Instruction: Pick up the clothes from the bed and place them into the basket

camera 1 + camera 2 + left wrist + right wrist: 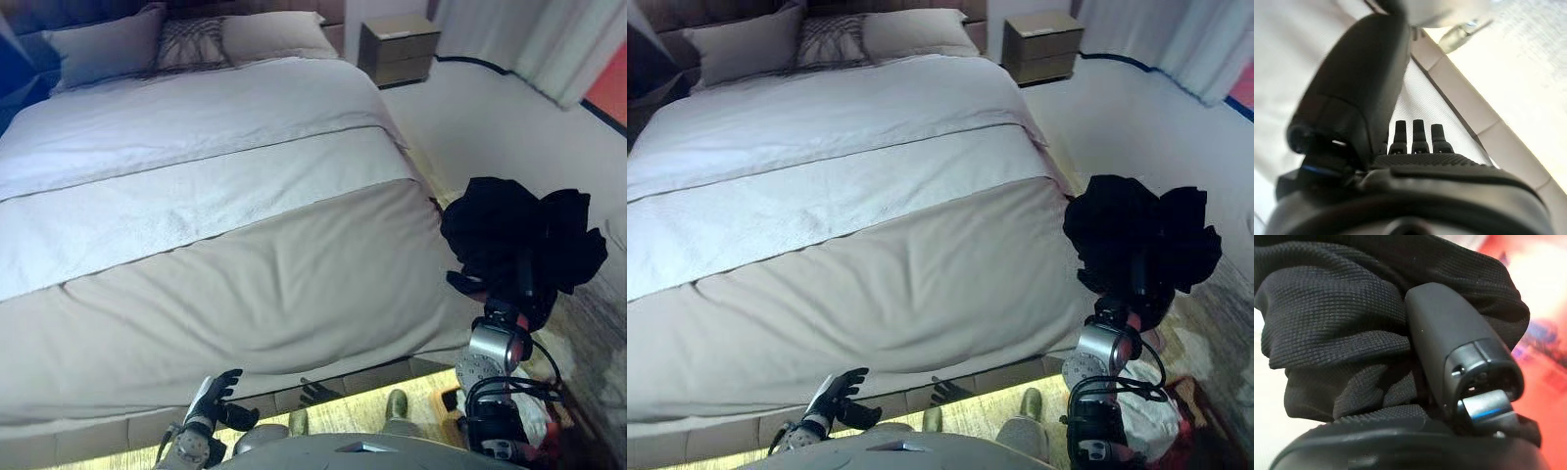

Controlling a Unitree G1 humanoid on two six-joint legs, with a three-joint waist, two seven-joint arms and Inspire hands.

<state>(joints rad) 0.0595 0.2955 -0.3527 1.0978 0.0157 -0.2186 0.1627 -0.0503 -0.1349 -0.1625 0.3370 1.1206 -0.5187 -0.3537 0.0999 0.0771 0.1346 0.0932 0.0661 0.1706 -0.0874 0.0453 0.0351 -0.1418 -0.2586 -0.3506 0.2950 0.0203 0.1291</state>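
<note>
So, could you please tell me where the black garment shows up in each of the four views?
Left eye view: black garment bunched at the right, held up by the right hand beside the bed.
Right eye view: same bundle at the right, beside the bed's corner.
Left wrist view: not in it; only the left hand over bedding.
Right wrist view: fills the view, the thumb pressed into it.
Shared landmark: the nightstand in both eye views.
</note>
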